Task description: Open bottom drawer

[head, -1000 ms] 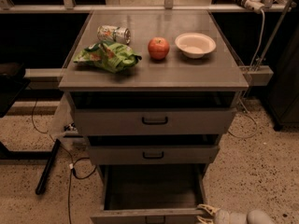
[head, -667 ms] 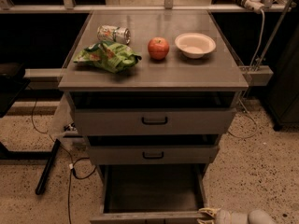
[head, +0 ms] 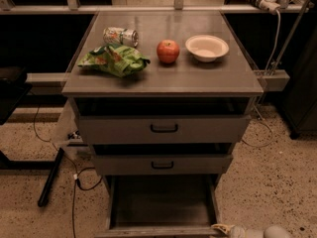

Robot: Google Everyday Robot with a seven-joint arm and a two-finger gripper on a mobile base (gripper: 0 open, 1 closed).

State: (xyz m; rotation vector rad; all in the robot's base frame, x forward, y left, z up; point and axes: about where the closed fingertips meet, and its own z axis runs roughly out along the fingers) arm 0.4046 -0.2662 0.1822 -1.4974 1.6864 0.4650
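The cabinet (head: 198, 78) has three grey drawers: the top drawer (head: 163, 128) and middle drawer (head: 162, 164) slightly ajar, the bottom drawer (head: 161, 205) pulled far out at the lower centre. On top lie one can (head: 120, 35), one green bag (head: 113, 60), one apple (head: 168, 51) and one bowl (head: 207, 47). The gripper (head: 223, 228) sits at the lower right, at the drawer front's right end; its grip cannot be told. Compared with a second ago, drawer front and gripper sit slightly lower in frame.

pale pincer (head: 222, 228) beside grey bottom drawer (head: 158, 230), red apple (head: 168, 51).
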